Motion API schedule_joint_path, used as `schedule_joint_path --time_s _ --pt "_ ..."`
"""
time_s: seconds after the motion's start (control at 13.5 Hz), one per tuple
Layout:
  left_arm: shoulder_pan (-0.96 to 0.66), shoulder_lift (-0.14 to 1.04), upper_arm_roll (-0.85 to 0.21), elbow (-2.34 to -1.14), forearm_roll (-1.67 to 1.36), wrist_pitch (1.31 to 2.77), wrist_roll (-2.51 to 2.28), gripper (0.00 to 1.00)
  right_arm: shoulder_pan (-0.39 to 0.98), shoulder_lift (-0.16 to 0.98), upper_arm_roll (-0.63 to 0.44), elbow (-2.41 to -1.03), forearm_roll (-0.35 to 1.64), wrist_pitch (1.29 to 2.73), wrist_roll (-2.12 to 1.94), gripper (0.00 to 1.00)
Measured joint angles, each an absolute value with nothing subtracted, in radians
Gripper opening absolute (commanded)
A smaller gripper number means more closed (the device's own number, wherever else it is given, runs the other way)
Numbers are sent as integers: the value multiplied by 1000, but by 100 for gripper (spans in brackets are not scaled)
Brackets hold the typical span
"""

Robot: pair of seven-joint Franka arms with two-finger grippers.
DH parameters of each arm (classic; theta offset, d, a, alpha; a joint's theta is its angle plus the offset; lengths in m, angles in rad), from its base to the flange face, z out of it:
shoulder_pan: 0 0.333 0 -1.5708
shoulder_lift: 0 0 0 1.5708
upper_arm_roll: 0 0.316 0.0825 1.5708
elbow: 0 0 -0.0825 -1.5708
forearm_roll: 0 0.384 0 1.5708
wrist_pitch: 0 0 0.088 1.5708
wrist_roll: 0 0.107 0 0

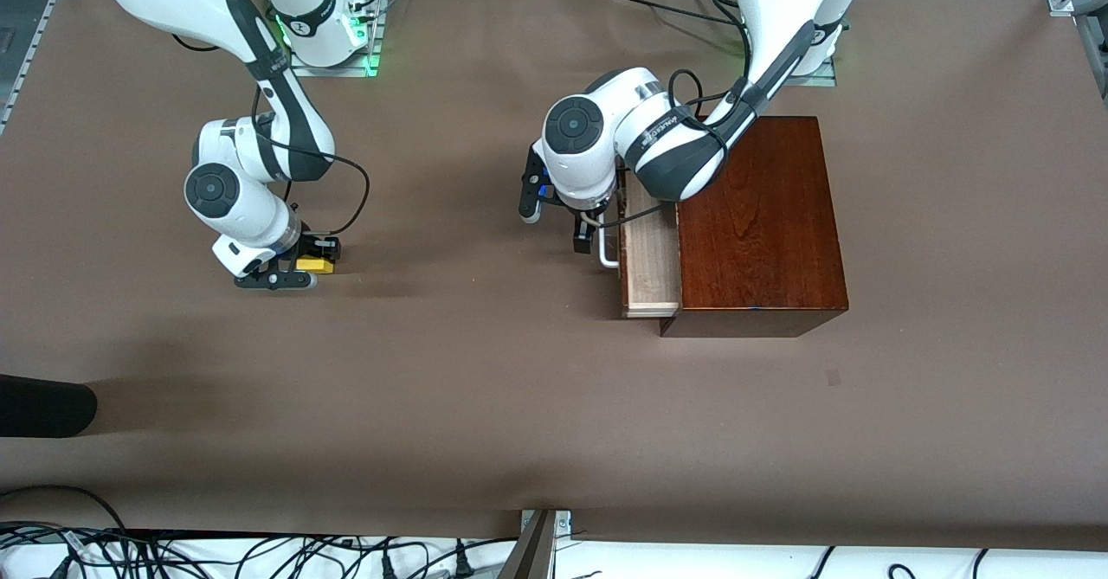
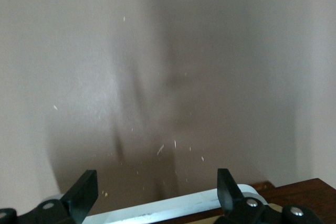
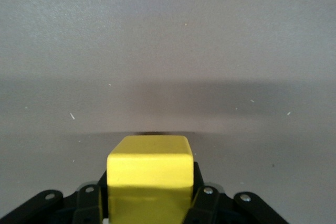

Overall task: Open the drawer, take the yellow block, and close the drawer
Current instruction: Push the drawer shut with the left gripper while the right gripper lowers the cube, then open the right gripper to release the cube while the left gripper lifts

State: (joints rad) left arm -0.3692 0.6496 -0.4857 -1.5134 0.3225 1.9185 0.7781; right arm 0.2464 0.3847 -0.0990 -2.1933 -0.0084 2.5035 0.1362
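The yellow block [image 1: 315, 263] [image 3: 148, 165] sits between the fingers of my right gripper [image 1: 303, 269] [image 3: 149, 199], which is shut on it low over the table near the right arm's end. I cannot tell whether the block touches the cloth. The drawer [image 1: 651, 250] stands partly pulled out of the dark wooden box [image 1: 762, 215], and its pale interior shows. My left gripper [image 1: 558, 222] [image 2: 156, 190] is open in front of the drawer. The white handle [image 1: 608, 254] [image 2: 173, 207] lies beside its spread fingers [image 2: 84, 191], on the drawer's side.
Brown cloth covers the table [image 1: 485, 389]. A dark rounded object [image 1: 43, 406] pokes in at the edge by the right arm's end, nearer to the front camera. Cables [image 1: 260, 557] run along the table's near edge.
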Motion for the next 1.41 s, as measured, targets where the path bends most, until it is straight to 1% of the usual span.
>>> schedule_joint_path --time_s 0.3,0.37,0.45,0.52,0.59,0.67,0.89,1.11,1.26,1.41 --pt "-341 649 -486 -1512 329 1847 779 100 246 390 -98 -2198 -9 2524 102 1" --pt "-327 649 -484 -1512 334 1827 781 100 247 390 -98 -2209 -9 2547 99 11" --pt "-310 649 -483 -1513 337 1816 787 100 247 391 -97 -2223 -9 2568 97 24" --pt "-294 649 -483 -1513 338 1812 793 100 247 392 -97 -2234 -9 2583 94 33" --pt "-281 649 -483 -1513 338 1810 795 100 246 393 -97 -2240 -9 2589 91 59" --pt "-271 649 -483 -1513 339 1810 797 100 247 393 -97 -2241 -9 2591 90 100" --pt "-265 647 -484 -1512 342 1811 799 100 246 386 -97 -2237 -9 2600 84 100" --pt "-264 629 -484 -1506 344 1812 796 100 247 323 -96 -2223 -9 2582 75 100" --pt "-266 602 -489 -1486 341 1816 766 100 247 262 -92 -2196 -9 2512 73 100" --pt "-264 551 -492 -1464 325 1814 724 100 247 208 -91 -2132 -9 2374 73 100"
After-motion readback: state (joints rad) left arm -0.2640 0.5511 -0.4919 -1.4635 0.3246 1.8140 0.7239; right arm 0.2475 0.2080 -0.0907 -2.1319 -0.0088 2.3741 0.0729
